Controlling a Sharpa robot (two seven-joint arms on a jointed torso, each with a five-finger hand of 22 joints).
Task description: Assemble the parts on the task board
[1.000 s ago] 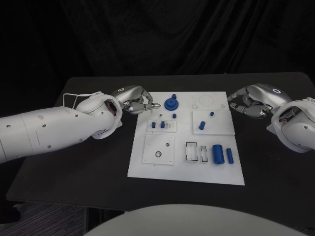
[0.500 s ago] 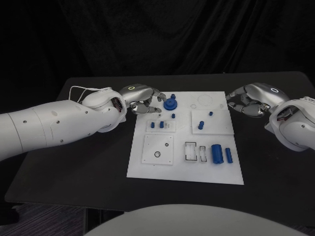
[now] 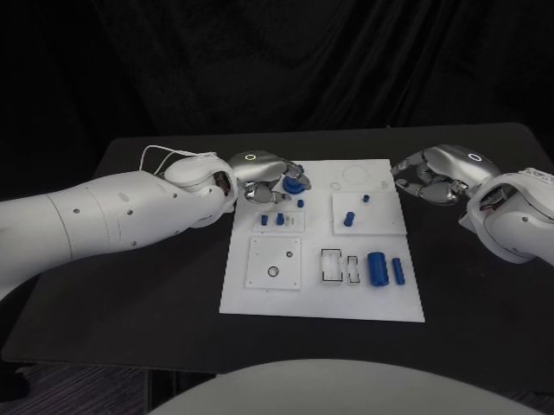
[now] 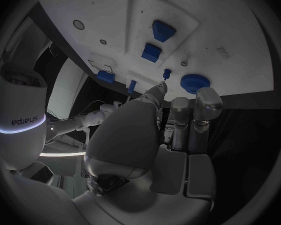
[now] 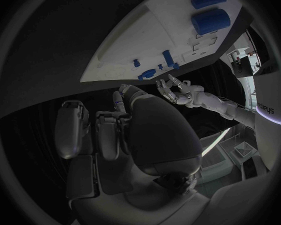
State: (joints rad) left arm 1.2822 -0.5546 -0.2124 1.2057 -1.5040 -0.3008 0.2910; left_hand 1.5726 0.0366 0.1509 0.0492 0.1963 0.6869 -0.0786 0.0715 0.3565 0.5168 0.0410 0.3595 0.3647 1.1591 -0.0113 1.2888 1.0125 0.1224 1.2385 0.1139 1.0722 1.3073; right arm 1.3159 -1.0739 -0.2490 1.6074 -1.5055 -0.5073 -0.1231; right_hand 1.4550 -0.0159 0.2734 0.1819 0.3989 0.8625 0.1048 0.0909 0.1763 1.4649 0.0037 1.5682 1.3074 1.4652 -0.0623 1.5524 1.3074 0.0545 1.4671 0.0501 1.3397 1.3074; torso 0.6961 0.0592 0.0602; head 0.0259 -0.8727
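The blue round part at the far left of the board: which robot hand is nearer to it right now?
Left. The left robot hand is right over the blue round part, fingers at its edge. The right robot hand hangs off the task board's far right corner, well away.

Readable text: one brand mark, seen twice.
In my left wrist view the word "sharpa" stands on my torso, upside down beside a lit band. In my right wrist view the same mark sits on my torso, cut at the rim, only its tail legible. Nothing legible on the board (image 3: 270,294).
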